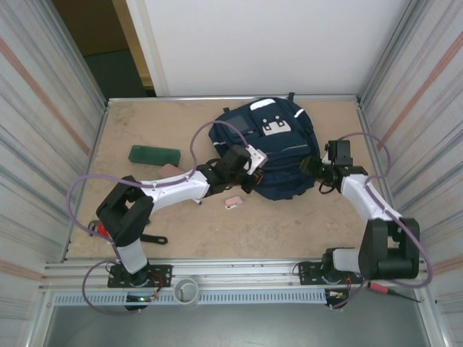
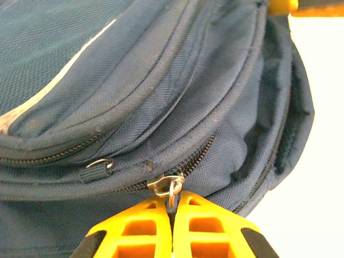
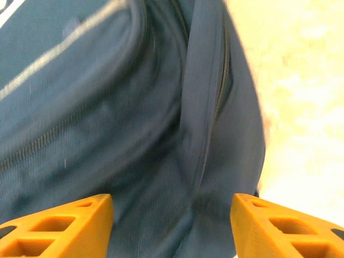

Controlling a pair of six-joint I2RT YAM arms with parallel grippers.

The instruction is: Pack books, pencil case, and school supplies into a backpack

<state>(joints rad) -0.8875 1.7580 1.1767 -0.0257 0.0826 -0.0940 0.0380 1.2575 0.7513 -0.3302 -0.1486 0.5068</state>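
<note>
From above there is one backpack (image 1: 282,166), navy with white patches, lying flat towards the far side of the desk (image 1: 289,224), and two arms reach in to it. The left gripper (image 1: 251,177) sits at the backpack's near-left edge and the right gripper (image 1: 316,172) at its right edge. One flat dark green volume (image 1: 154,155) lies well to the left of the backpack. One small pale pink oblong piece (image 1: 233,202) lies just off its near-left edge; case or eraser, I can't tell from here. A black spanner (image 1: 153,238) lies far off to the near left of the backpack. On the left wrist camera the yellow jaws are pressed together and nip the metal ring of one zip pull (image 2: 167,185) on the backpack's side. A second, smaller pull (image 2: 100,165) lies on the zip line just left of it. The zip lines that show run closed, so what's inside the backpack can't be seen. On the right wrist camera, which is rather blurred, the two yellow fingers (image 3: 75,220) stand wide apart. The backpack's navy fabric and a seam lie ahead of the gap, and nothing is held.
</note>
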